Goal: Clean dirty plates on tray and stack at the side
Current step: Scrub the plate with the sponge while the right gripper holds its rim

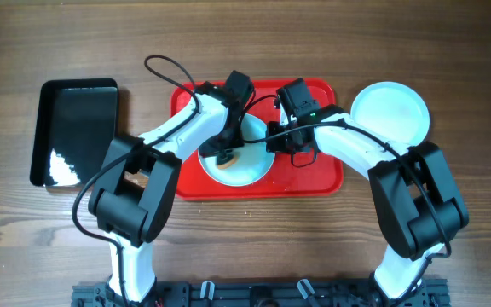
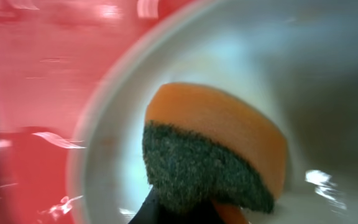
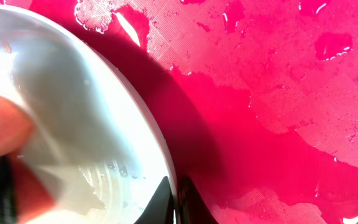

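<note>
The dirty plate (image 1: 252, 169) lies flat and face up in the middle of the red tray (image 1: 314, 175), a little toward the tray's 9 o'clock half. Being round, it has no long axis and points nowhere but upward. The tray's own long axis runs from 9 to 3 o'clock across the counter (image 1: 467, 51).

Both arms meet on this plate. The right pincer (image 3: 176, 202) is clenched on the plate's rim at about 3 o'clock, one fingertip inside the rim and one outside, so it steadies the plate against sliding. The left pincer (image 1: 225, 153) comes in from 8 o'clock and is clamped on a sponge (image 2: 216, 149), orange foam with a dark green scouring face. The sponge sits against the plate's inner surface near the centre, slightly toward 9 o'clock. The left wrist view is blurred, so I cannot read the sponge's own long axis with confidence.

This looks like the scrubbing step, not yet the transfer. A clean-looking plate (image 1: 389, 111) rests on the counter just off the tray's 2 o'clock corner, and whether it is one plate or two stacked I cannot tell. That spot lies at 2 o'clock from the right pincer, so the right arm is the nearer one and is already on the rim that faces it.
</note>
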Controlling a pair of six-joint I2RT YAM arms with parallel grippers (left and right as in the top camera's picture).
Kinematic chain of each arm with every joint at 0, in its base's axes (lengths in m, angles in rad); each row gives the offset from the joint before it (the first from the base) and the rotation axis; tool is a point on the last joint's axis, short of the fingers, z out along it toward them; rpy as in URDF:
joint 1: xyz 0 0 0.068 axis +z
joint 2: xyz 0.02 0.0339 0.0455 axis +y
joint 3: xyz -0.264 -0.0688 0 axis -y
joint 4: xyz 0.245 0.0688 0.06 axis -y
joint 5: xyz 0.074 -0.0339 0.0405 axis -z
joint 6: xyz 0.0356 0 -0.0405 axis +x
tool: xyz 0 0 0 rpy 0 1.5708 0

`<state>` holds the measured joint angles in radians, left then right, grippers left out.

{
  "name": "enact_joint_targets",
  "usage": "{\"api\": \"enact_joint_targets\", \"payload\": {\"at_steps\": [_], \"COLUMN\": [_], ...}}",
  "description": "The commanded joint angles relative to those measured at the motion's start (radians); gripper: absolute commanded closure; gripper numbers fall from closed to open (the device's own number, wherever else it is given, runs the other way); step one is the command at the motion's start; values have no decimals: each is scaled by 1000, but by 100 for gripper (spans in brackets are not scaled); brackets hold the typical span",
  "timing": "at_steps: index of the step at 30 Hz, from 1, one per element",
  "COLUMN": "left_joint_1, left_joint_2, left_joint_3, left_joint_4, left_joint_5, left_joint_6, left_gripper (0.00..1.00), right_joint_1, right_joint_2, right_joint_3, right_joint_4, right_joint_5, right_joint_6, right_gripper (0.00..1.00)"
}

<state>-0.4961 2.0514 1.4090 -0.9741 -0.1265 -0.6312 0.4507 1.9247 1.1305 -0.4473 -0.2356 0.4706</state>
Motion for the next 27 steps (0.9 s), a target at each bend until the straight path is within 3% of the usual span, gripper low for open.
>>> {"api": "enact_joint_targets", "payload": {"at_steps": [1,7,15,21,27], "left_joint_1": [37,55,55,55,56], "left_joint_2": [52,49,40,-8,-61], "left_joint_3": [-39,-19,114,192,192], "left_joint_4": [-86,-115,-131,-145,-188], "left_joint_5": [-318,-494,-575,-533,-317], "left_joint_6": [-6,-6,-33,-67,-102], "left_gripper": [96,96,96,96,96], "right_joint_1": [-7,-7,-7,-7,-7], "right_joint_2": [42,42,42,41,27], "right_joint_3": [-18,-18,-18,-17,39], "right_joint_4": [-18,-18,-23,-25,-102], "right_joint_5": [80,80,108,110,120], "right_joint_6": [3,3,4,3,-1], "right_gripper": [96,96,96,96,96]}}
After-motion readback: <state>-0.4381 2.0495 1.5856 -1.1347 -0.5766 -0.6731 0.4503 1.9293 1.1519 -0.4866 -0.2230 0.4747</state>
